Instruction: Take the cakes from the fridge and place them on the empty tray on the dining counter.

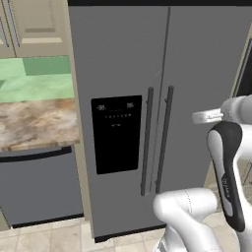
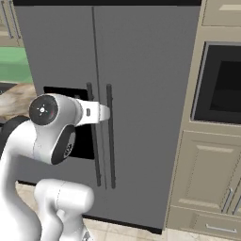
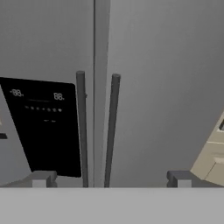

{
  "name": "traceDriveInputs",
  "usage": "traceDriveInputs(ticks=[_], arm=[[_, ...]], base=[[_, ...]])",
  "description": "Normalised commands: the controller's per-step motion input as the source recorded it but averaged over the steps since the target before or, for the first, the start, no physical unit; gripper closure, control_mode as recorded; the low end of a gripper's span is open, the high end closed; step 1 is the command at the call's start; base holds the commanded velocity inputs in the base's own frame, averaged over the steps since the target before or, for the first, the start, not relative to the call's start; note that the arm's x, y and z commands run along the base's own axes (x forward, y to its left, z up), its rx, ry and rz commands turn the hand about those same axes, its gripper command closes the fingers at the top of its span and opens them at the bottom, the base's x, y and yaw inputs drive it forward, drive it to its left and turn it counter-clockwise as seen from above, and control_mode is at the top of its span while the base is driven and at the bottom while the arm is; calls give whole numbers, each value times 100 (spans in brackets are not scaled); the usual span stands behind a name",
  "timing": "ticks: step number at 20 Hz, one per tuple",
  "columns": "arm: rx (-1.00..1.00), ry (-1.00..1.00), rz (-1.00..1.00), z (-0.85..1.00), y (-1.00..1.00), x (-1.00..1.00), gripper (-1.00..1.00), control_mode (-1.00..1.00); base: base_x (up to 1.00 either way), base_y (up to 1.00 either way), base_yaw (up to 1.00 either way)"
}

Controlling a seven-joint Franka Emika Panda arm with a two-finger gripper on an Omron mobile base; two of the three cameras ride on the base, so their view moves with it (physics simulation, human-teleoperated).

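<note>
fridge (image 1: 197, 59): I see plain grey doors, no pattern
fridge handles (image 1: 146, 142): dark charcoal
dispenser panel (image 1: 116, 134): black, with pale digits on its display
counter (image 1: 34, 120): beige-brown veined marble
wall (image 1: 37, 78): pale green
cabinets (image 2: 207, 179): beige
oven window (image 2: 221, 84): black
my fingertips (image 3: 41, 179): dark grey

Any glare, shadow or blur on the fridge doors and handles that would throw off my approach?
Left base view: the fridge is lit flat and even, no glare; the handles are slightly soft-edged. Right base view: doors matte grey, the arm overlaps the dispenser panel. Hand view: handles crisp, panel digits legible, both fingers visible, spread wide.
</note>
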Motion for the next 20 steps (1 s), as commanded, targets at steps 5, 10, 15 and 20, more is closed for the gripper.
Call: traceDriveInputs(ticks=[5,10,15,20], arm=[[8,5,-1,-3,0,76,-100,-100],[7,6,0,-18,0,69,-100,-100],[7,3,0,-28,0,60,-100,-100],[2,1,0,-37,0,60,-100,-100]], base=[[0,0,0],[0,0,0],[0,0,0],[0,0,0]])
